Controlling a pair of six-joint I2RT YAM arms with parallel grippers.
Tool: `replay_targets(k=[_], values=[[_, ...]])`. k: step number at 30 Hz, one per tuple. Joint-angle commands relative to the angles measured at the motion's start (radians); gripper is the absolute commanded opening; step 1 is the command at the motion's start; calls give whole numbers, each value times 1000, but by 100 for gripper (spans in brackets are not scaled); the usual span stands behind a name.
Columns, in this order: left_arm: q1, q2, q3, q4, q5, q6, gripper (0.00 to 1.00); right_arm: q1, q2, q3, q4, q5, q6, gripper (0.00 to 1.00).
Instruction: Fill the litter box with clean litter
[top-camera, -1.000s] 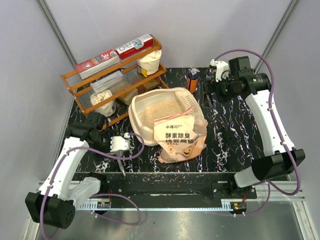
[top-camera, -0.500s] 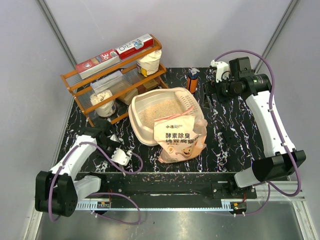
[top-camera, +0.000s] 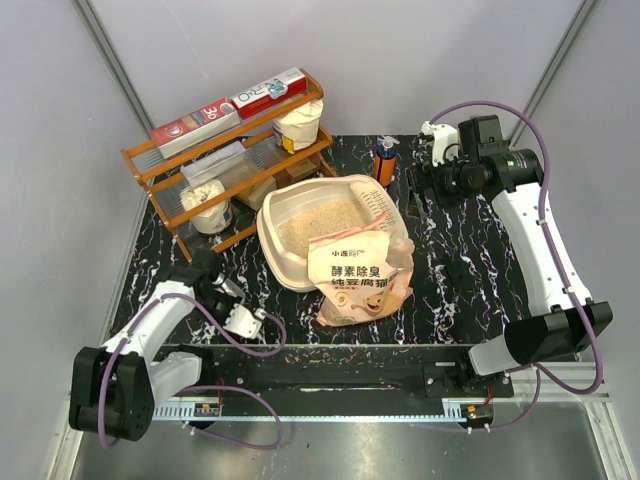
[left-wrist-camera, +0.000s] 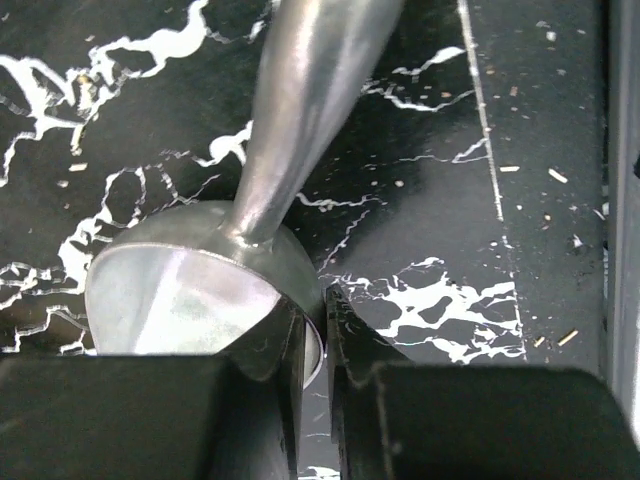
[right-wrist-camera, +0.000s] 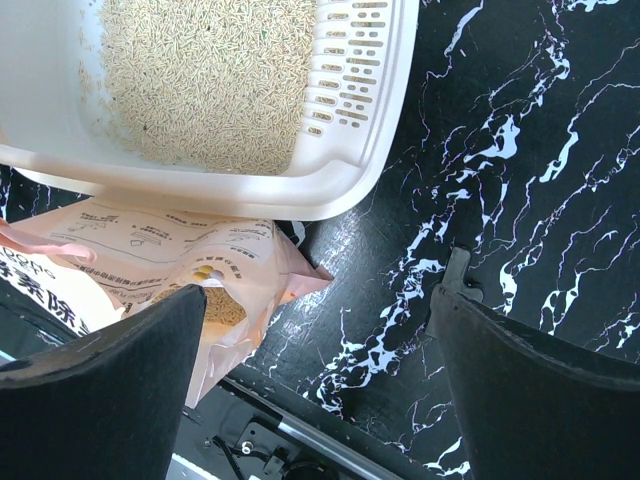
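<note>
Overhead first. The litter box (top-camera: 268, 238) sits at the middle of the frame. It is cream-beige and rounded, with a raised rim and its slotted end toward the upper right. Clean litter (top-camera: 318, 222) covers its floor in a sandy-tan layer. A peach-orange bag (top-camera: 358, 280) stands just below, against the box's lower rim, with its dark characters facing you. An orange rack (top-camera: 235, 165) holds the upper left, and an orange bottle (top-camera: 385, 165) stands just above the box. The table (top-camera: 450, 270) is black with white marble veining, and plain grey walls enclose it. Your left gripper (top-camera: 248, 318) sits low at lower left. Your right gripper (top-camera: 420, 184) hangs at upper right, apart from the box.

Left wrist view: the fingers (left-wrist-camera: 150, 410) are pinched on the rim of a silver scoop (left-wrist-camera: 190, 290). Its bowl shows bare metal and its handle runs to the top of the frame. Stray granules dot the table at right.

Right wrist view: the fingers (right-wrist-camera: 100, 400) stand spread wide above the veined table. The box fills the upper left, and here the litter reads as short pale-tan pellets. The slotted section lies at the box's right end. The bag lies at lower left, partly tucked under the box rim.
</note>
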Motion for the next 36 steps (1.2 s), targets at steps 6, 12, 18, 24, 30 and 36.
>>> replay_targets(k=[6, 12, 18, 24, 30, 36], values=[[4, -78, 64, 52, 183, -351, 0, -4, 23, 43, 25, -2, -2, 99], [5, -210, 173, -78, 220, -563, 0, -2, 24, 65, 22, -13, -3, 97], [4, -319, 415, -140, 257, -813, 0, -2, 35, 156, 22, -38, 3, 95], [-11, -187, 704, -9, 280, -1082, 0, -2, 118, 419, 32, -327, 90, 95], [-160, 101, 998, 76, 190, -1316, 0, 71, 264, 605, 113, -519, 357, 93], [-315, 245, 1133, 171, 47, -1450, 0, 193, 304, 640, 214, -498, 432, 94]])
